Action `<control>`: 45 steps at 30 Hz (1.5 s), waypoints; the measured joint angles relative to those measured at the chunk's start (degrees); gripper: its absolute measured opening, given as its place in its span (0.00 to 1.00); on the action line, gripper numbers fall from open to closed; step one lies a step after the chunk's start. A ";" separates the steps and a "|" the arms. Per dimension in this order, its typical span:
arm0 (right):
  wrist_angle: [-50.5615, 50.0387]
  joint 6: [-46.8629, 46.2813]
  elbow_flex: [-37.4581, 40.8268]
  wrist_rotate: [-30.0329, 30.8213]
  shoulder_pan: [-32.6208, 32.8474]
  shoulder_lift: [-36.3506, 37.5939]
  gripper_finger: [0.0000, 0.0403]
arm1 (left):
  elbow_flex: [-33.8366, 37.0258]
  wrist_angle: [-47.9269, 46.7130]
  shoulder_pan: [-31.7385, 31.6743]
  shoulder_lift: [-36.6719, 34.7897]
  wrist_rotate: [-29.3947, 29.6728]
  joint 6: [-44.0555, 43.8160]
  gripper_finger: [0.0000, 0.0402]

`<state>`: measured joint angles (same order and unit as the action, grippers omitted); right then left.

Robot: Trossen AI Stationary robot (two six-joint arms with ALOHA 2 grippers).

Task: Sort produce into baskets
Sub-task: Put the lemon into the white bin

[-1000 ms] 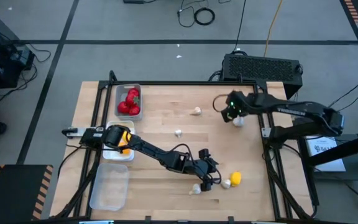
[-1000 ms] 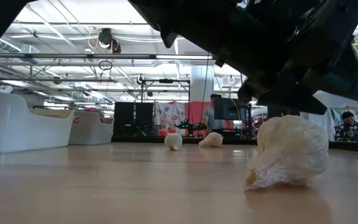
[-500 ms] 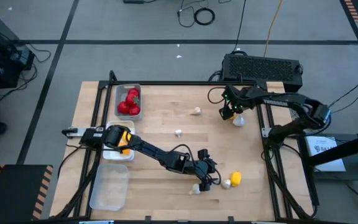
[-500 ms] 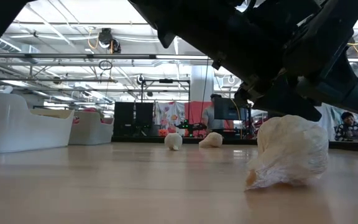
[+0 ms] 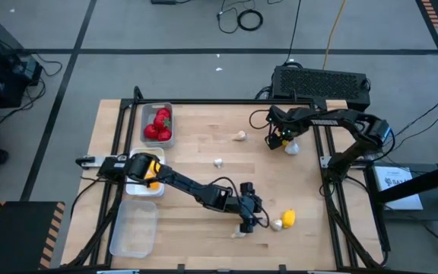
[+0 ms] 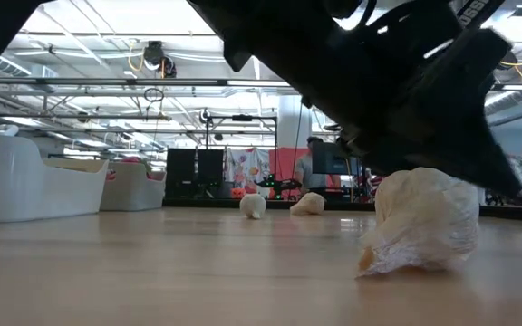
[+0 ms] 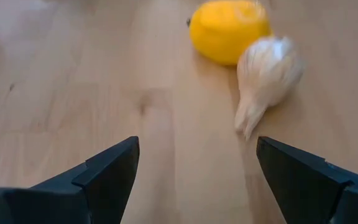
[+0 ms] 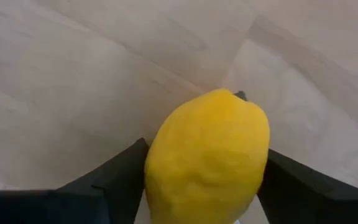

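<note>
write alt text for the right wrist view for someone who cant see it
A yellow lemon fills the centre of the frame, held between the two dark fingers of the right claw above a pale wooden table. Nothing else is visible on the table.

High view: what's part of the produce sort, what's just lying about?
Job: red pieces in far tray; middle tray; empty near tray; loose garlic bulbs; table lemon; second lemon in right gripper; open left gripper.
Lying about: black box; floor cables.
</note>
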<state>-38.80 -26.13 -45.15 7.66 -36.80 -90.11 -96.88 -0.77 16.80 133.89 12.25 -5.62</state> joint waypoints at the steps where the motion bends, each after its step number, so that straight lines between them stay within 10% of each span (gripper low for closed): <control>1: 0.21 0.61 0.00 -0.21 0.09 -0.02 0.62 | 0.00 -1.83 0.00 -0.41 0.04 0.05 0.83; 17: 4.22 -0.52 -0.49 -5.73 5.82 1.46 0.48 | -0.04 -42.96 2.23 -13.33 28.31 -0.88 0.83; 26: 5.26 -4.34 -8.24 -8.09 15.19 1.51 0.49 | 8.45 -77.19 2.69 -21.28 44.76 -22.81 0.83; 32: 13.13 -6.39 -13.58 -7.79 24.24 1.51 0.49 | 25.24 -72.01 4.15 -35.89 43.09 -26.90 0.83; 45: 67.92 -1.64 -14.24 -3.29 36.47 -12.58 0.49 | 50.45 -32.70 4.24 -65.50 25.12 -12.29 0.83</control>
<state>29.12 -27.77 -59.38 4.37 -0.33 -102.69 -46.43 -33.47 21.04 68.39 37.37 -17.91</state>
